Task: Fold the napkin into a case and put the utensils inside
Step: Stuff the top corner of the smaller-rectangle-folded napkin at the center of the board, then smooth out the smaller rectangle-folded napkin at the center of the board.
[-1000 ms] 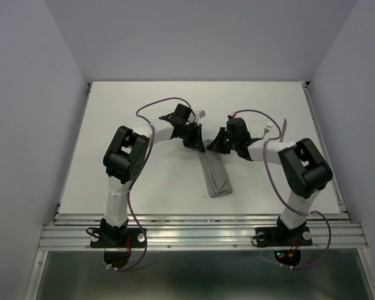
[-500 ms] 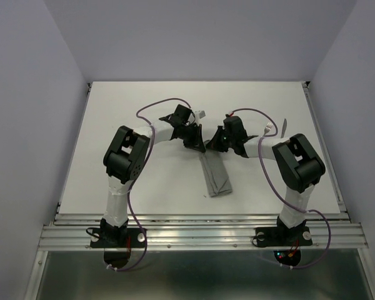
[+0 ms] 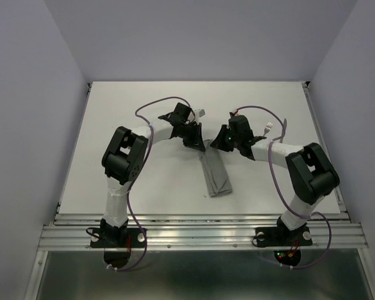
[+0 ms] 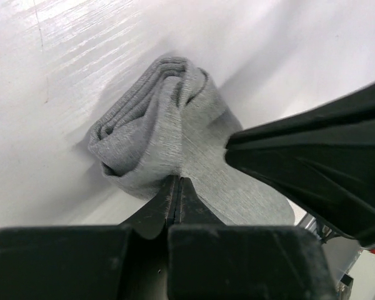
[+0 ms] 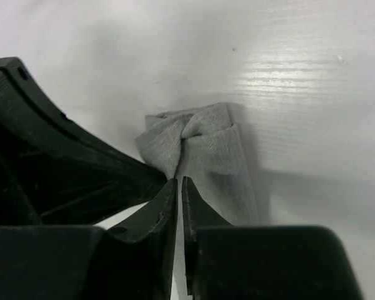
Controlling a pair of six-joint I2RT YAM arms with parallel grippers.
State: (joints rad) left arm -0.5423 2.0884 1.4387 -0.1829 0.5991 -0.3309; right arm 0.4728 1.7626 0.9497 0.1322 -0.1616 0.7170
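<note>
Napkin (image 3: 216, 178): plain mid-gry, fine woven texture, no print. Table (image 3: 131, 106): wht, glossy w/ faint streaks. Left gripper (image 4: 174, 187) & right gripper (image 5: 179, 184): matte blk. Arms (image 3: 122, 159): blk joints, wht wrapped links. Cables (image 3: 151, 106): purple. Walls (image 3: 25, 94): pale lilac. Rail (image 3: 200, 236), bottom of frame: silver.

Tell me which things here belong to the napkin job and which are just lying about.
Job: napkin, folded into a strip; left gripper pinching it; right gripper; slim silver piece, likely a utensil.
Not the job: white table; purple cables.
</note>
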